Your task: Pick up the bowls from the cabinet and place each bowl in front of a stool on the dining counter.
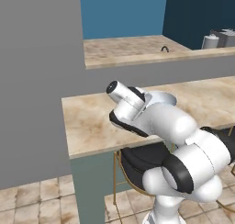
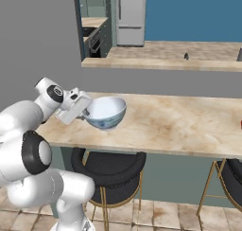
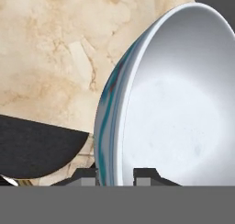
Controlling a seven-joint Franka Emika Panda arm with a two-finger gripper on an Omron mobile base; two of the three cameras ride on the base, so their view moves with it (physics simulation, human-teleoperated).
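Observation:
My gripper [image 2: 87,112] is shut on the rim of the white bowl with the blue pattern [image 2: 106,112]. The bowl hangs tilted, low over the left end of the dining counter [image 2: 179,126]. In the hand view the bowl [image 3: 174,103] stands on edge, its rim between my gripper's [image 3: 114,175] dark fingertips [image 3: 85,176]. A black stool [image 2: 108,171] stands under the counter edge directly below the bowl. From the left, my arm covers most of the bowl [image 1: 167,99], above the stool [image 1: 137,161]. The cabinet is far back, by the oven.
A tall grey wall [image 1: 36,81] closes the counter's left end. Behind runs a second marble worktop with a dark faucet [image 1: 164,48]. Another stool [image 2: 234,173] stands at the right. A fridge [image 2: 130,17] and an oven [image 2: 94,40] are far back.

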